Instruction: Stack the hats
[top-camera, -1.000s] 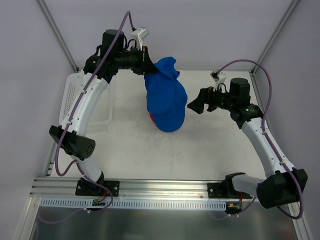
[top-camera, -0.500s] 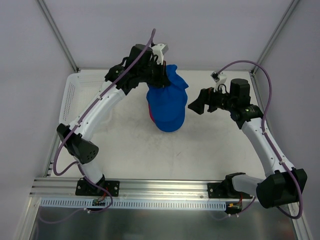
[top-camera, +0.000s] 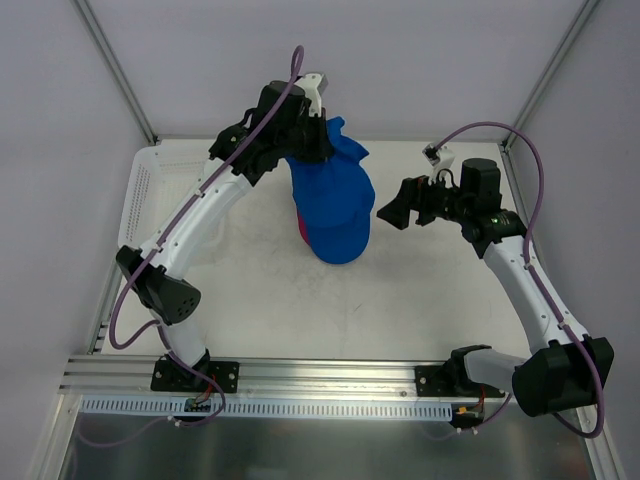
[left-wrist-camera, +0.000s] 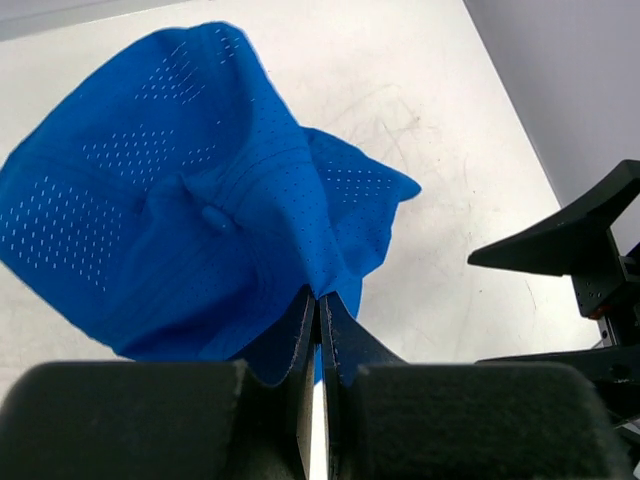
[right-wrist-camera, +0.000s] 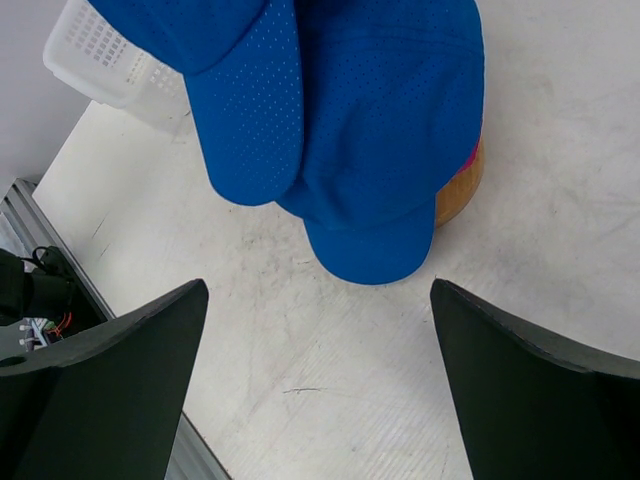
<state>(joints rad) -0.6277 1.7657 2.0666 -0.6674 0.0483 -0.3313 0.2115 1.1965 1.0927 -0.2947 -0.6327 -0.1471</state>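
Note:
My left gripper (top-camera: 317, 152) is shut on the back edge of a blue hat (top-camera: 330, 185) and holds it up, draped over the stack. In the left wrist view the jaws (left-wrist-camera: 320, 298) pinch the hat's blue fabric (left-wrist-camera: 180, 190). Under it another blue hat (top-camera: 338, 240) tops the stack, with a sliver of a pink hat (top-camera: 300, 233) showing. In the right wrist view the hanging hat (right-wrist-camera: 245, 110) overlaps the stacked blue hat (right-wrist-camera: 390, 140), which has a pink edge (right-wrist-camera: 473, 160) beneath. My right gripper (top-camera: 392, 212) is open and empty, just right of the stack (right-wrist-camera: 318, 290).
The stack sits on a round tan wooden disc (right-wrist-camera: 460, 195). A white slatted basket (top-camera: 140, 185) lies at the table's left, and it also shows in the right wrist view (right-wrist-camera: 100, 60). Grey walls close off the back and sides.
My left arm has swung right with the blue hat, bringing it over the stack, and lowered it slightly. The right arm has stayed put.

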